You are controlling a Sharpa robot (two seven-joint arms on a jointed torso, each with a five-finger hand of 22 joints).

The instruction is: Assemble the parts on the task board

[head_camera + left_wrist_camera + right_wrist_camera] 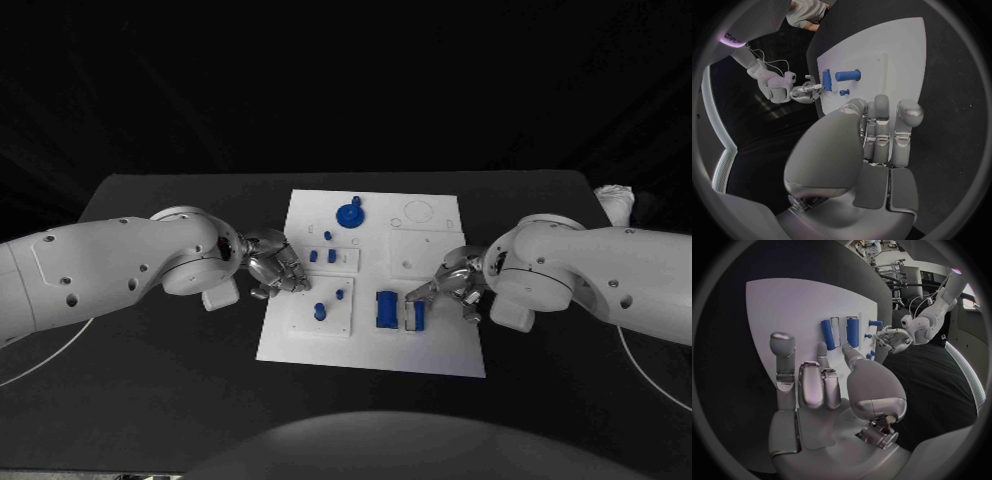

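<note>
The white task board (433, 345) lies in the middle of the black table. On it are a round blue knob (351, 213), several small blue pegs (333, 257) and two long blue blocks (387, 308) lying side by side. My left hand (274, 270) hovers at the board's left edge beside the pegs and holds nothing; its fingers (879, 125) are bent, side by side. My right hand (454, 285) is at the board's right edge, just beside the right blue block (852, 330). Its thumb (851, 357) points at that block, and nothing is in its grasp.
The black table (173, 380) spreads all round the board. A pale object (617, 198) sits at the table's far right corner. Both white forearms lie low over the table on either side of the board.
</note>
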